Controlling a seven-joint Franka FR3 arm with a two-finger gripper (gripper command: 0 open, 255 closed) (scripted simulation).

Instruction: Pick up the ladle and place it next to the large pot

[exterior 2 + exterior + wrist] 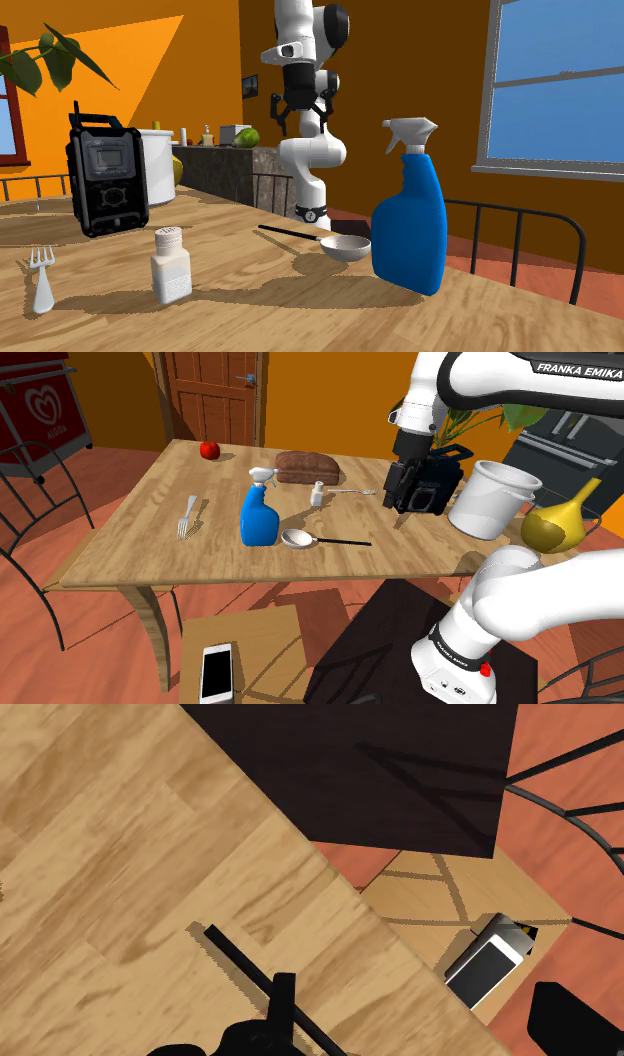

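The ladle (300, 538) lies flat on the wooden table (150, 542), pale bowl beside the blue spray bottle, thin black handle pointing to the shoulder view's right. In the second exterior view the ladle (345, 247) rests just left of the bottle. My gripper (396, 500) hangs open well above the table, over the handle's end, holding nothing. Its spread fingers also show on the gripper (301, 108). In the wrist view the ladle handle (232, 956) runs under one finger of the gripper (420, 1039). The large white pot (490, 497) stands to the shoulder view's right of the gripper.
A black radio (435, 477) stands right behind the gripper. The blue spray bottle (258, 512), a small white bottle (317, 494), a fork (187, 517), bread (307, 467) and an apple (209, 449) share the table. A yellow gourd vase (555, 524) stands by the pot. A phone (217, 670) lies on a chair seat.
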